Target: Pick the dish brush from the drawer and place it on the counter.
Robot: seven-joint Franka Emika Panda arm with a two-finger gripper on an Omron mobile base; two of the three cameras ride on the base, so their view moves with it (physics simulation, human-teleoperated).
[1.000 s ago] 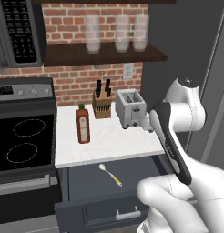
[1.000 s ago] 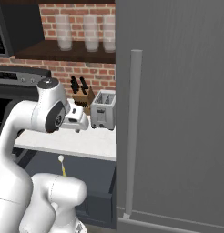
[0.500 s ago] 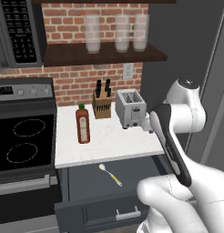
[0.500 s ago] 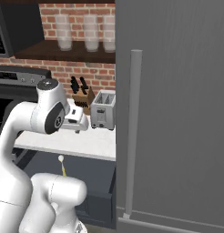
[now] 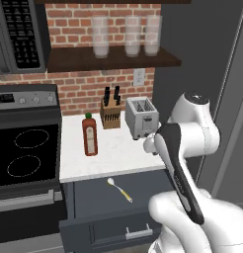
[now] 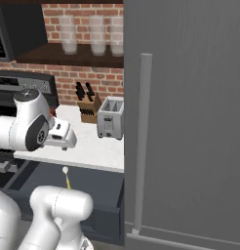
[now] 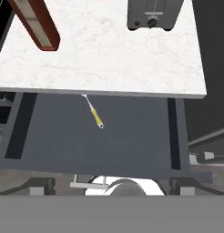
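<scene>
The dish brush [image 5: 119, 190], with a yellow handle and a small whitish head, lies loose on the floor of the open dark-grey drawer [image 5: 96, 200]. In the hand view the dish brush [image 7: 94, 113] lies near the middle of the drawer [image 7: 132, 132], its head just under the front edge of the white counter [image 7: 109, 50]. My gripper [image 6: 65, 144] hangs above the counter's front edge, over the drawer and well clear of the brush [image 6: 67, 178]. Its jaws hold nothing; the fingertips are wide apart.
A red sauce bottle [image 5: 90, 134] stands on the counter [image 5: 121, 150] at the left. A toaster [image 5: 141, 117] and a knife block [image 5: 110, 113] stand at the back. The black stovetop [image 5: 24, 153] adjoins on the left, and a tall grey fridge door [image 6: 185, 122] on the right.
</scene>
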